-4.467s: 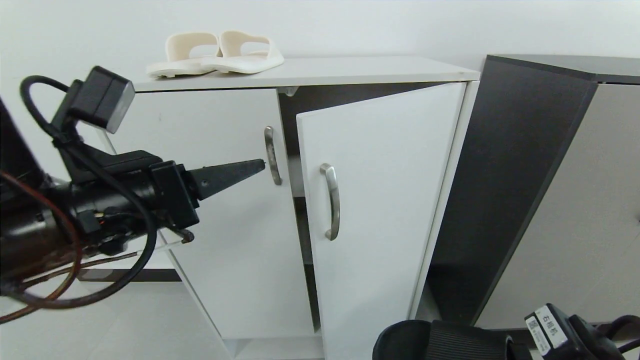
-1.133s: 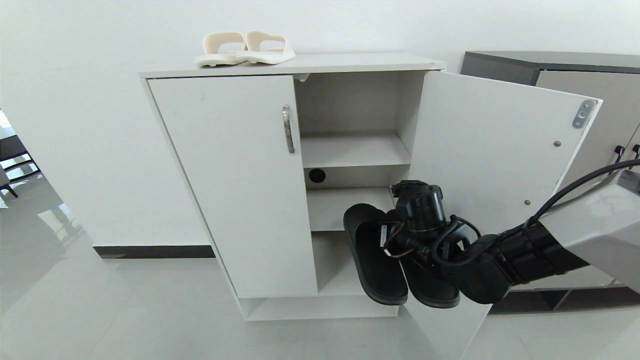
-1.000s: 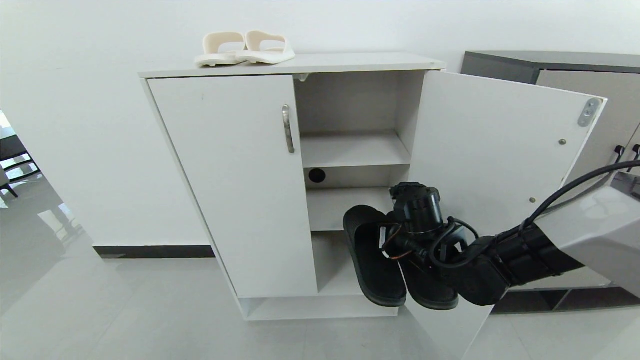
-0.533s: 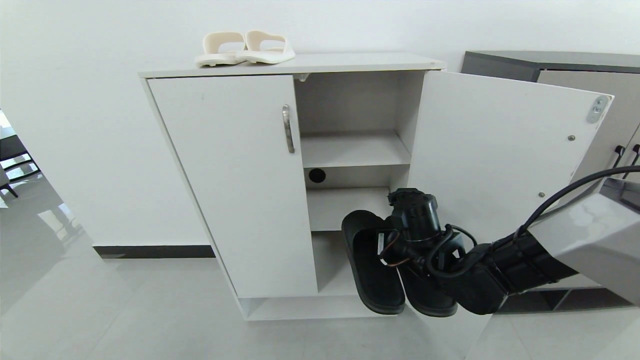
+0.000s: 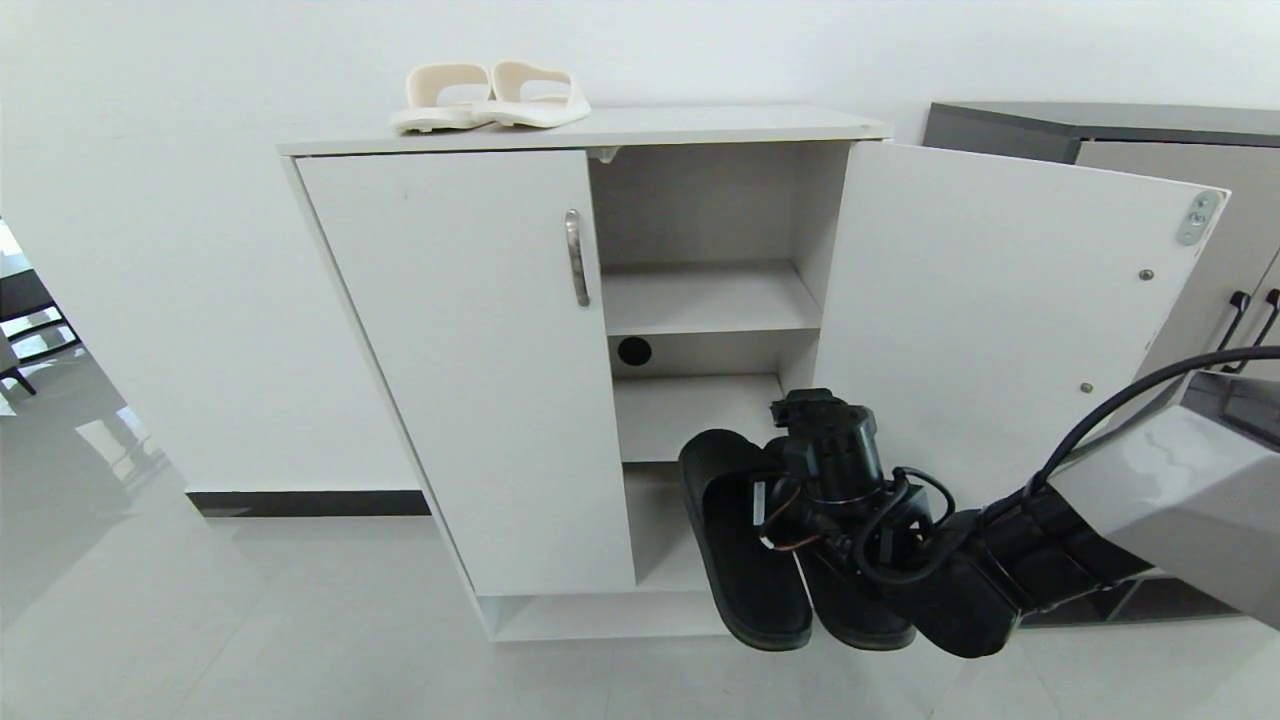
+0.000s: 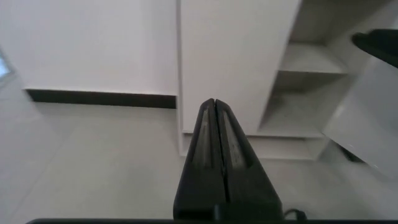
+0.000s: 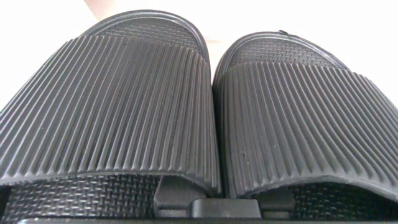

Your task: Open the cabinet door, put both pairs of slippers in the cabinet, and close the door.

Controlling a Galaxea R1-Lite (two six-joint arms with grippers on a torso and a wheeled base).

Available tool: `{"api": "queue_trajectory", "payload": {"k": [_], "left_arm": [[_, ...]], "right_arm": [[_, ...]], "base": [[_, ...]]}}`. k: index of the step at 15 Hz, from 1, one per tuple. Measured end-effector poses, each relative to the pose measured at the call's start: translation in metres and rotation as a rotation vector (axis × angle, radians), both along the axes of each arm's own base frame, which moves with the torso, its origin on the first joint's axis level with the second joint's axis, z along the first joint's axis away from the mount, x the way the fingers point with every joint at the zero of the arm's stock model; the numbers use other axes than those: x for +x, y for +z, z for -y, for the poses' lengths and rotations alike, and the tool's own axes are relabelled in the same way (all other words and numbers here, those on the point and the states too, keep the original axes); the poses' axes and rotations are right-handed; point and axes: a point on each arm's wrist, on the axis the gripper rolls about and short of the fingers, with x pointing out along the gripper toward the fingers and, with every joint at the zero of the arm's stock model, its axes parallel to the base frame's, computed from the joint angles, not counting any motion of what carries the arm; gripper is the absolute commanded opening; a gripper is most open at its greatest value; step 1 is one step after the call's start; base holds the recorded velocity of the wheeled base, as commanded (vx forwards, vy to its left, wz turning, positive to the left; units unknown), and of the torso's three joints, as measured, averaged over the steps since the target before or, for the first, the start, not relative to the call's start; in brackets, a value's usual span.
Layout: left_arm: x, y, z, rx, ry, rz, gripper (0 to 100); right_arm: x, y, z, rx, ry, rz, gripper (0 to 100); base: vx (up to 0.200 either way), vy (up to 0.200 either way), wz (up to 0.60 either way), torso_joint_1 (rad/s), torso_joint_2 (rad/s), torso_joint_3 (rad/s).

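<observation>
A white two-door cabinet (image 5: 720,123) stands against a white wall and serves as the reference point. Its left door (image 5: 470,370), fitted with a vertical metal bar handle (image 5: 573,258), is shut. Its right door (image 5: 990,300) is swung wide open, exposing an upper shelf (image 5: 700,298), a back panel with a round hole (image 5: 633,351), and a middle shelf (image 5: 690,410). A pair of cream open-toe slippers (image 5: 490,98) lies side by side on the cabinet top, above the left door. A pair of black ribbed-strap rubber slippers (image 5: 745,540) hangs in the air in front of the lower half of the open compartment, outside the cabinet and resting on no shelf. The two hang side by side, lengthwise, with their lower ends level with the cabinet base. The right gripper (image 7: 217,200) is clamped on this black pair. In the right wrist view its fingers reach in beneath the two straps where the slippers meet. The left gripper (image 6: 215,106) is held off the cabinet's left front, low over the pale tiled floor (image 6: 93,162), fingers pressed together with nothing between them. A dark grey cabinet (image 5: 1050,125) stands beside the white cabinet's right side, behind the open door.
</observation>
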Motion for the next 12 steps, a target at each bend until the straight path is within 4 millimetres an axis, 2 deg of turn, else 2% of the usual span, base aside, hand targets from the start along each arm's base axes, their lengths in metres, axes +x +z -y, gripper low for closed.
{"api": "queue_trajectory", "payload": {"k": [6,9,12], "left_arm": [[-0.005,-0.002,0.0,0.009,0.019,0.065,0],[-0.006,-0.002,0.001,0.009,-0.011,0.074,0],[-0.006,-0.002,0.001,0.011,-0.026,0.076,0]], "right_arm": [[-0.012,-0.002,-0.01,0.031,0.03,-0.011,0],[-0.026,-0.004,-0.035,0.059,0.084,-0.025,0],[-0.016,-0.008,-0.061,0.056,0.071,-0.007,0]], "base": [[0.0,0.0,0.0,0.0,0.0,0.0],[0.0,0.0,0.0,0.0,0.0,0.0],[0.0,0.0,0.0,0.0,0.0,0.0]]}}
